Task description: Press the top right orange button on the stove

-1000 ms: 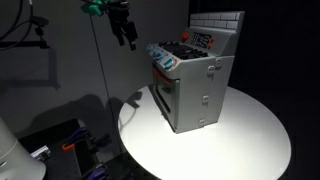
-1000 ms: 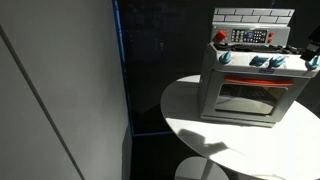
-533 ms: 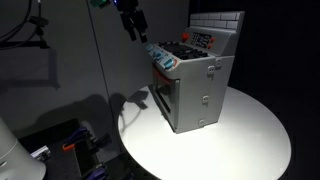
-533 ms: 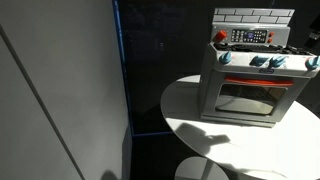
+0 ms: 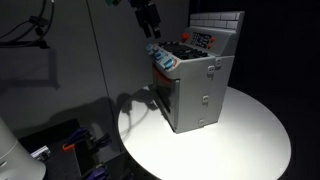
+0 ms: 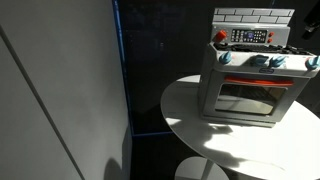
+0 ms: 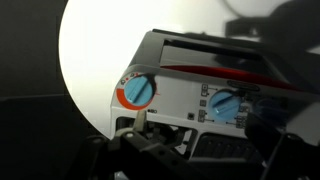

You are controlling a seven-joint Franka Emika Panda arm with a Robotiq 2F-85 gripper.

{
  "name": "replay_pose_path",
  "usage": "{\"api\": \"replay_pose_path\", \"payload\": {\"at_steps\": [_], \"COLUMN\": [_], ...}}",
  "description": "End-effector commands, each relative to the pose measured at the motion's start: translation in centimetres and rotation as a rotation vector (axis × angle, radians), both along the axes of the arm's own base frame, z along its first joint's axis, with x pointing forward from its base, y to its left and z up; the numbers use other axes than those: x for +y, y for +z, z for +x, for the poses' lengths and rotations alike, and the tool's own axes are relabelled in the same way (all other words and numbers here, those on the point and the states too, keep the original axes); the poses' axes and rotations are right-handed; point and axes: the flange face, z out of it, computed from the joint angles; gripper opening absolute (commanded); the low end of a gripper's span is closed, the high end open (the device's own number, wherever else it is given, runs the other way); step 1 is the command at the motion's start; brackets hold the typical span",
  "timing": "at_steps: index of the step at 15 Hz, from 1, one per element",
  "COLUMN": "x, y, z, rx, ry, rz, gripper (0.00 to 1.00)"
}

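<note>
Carried sideways since a second ago, the gripper point(image 5: 149, 19) is now held high, with the stove point(image 5: 195, 80) just below and ahead of the jaws on the bench point(image 5: 240, 145). The press is judged not yet begun (only the approach is closed). The jaws are open, though they are dark and small. The top right orange button can be picked out, and the wrist view is partly blocked.

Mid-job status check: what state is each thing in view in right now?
Tool: in the air by the stove's top, touching nothing; open.
Stove: upright on the white table.
Oven door: closed.
Orange-red button at the panel's left end: untouched.
Blue knobs: untouched.
</note>
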Motion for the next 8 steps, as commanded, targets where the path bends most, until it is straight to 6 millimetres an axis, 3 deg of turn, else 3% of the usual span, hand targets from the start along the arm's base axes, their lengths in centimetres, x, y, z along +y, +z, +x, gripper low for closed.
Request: {"api": "replay_pose_path", "payload": {"at_steps": [1,8], "x": [-0.81,-0.68], "y": [0.27,-0.5], "z": [2.08,1.98], "rx": [-0.033,-0.021], "ry": [-0.052,-0.037], "rz": [-0.007,0.009], "gripper": [1.0,1.0]}}
